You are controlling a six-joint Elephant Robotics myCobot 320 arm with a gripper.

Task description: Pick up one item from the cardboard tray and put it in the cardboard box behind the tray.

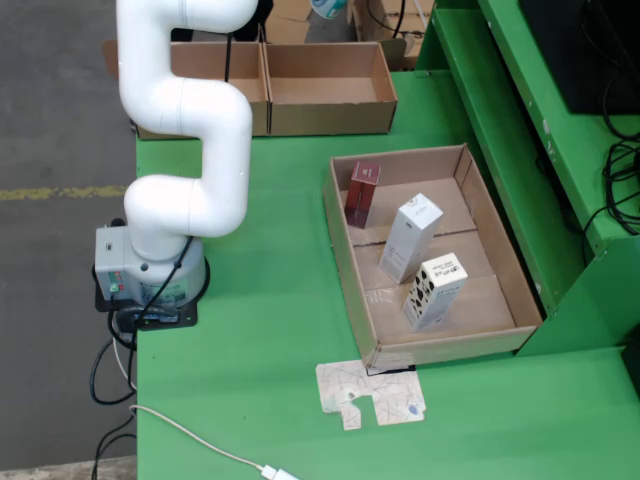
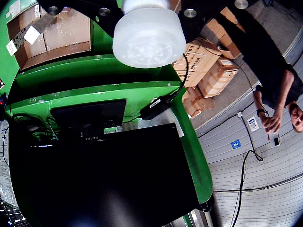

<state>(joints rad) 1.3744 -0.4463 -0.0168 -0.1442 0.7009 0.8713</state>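
On the left of the fixed view you have the white arm [image 1: 185, 150], its base [image 1: 150, 275] seated at the table's left edge and its upper links rising out of the top of the frame, so the tool end is out of that picture. Further right along the top, two open cardboard boxes [image 1: 325, 88] sit side by side on the green table [image 1: 260, 340]. Right of centre lies the cardboard tray [image 1: 352, 265], long axis running from the upper middle toward the lower right, with three cartons standing in a loose diagonal row: a dark red carton [image 1: 361, 194] nearest the boxes, a white carton [image 1: 410, 238] in the middle, tilted, and a black-and-white patterned carton [image 1: 435, 291] lowest and furthest right. Just below the tray's near corner a flattened scrap of card [image 1: 370, 394] rests on the table. In the gripper-riding view you see a pale round suction-style tip [image 2: 148, 33] at the top centre, aimed out across a dark monitor and stacked boxes with a person at the right edge; whether it has jaws, or how they stand, you cannot tell, and nothing is held. The tray appears only at the upper left of that view, so I judge the tool is pointing well away from the cartons: you must swing it down and rightward, and the red carton looks the closest to the arm.
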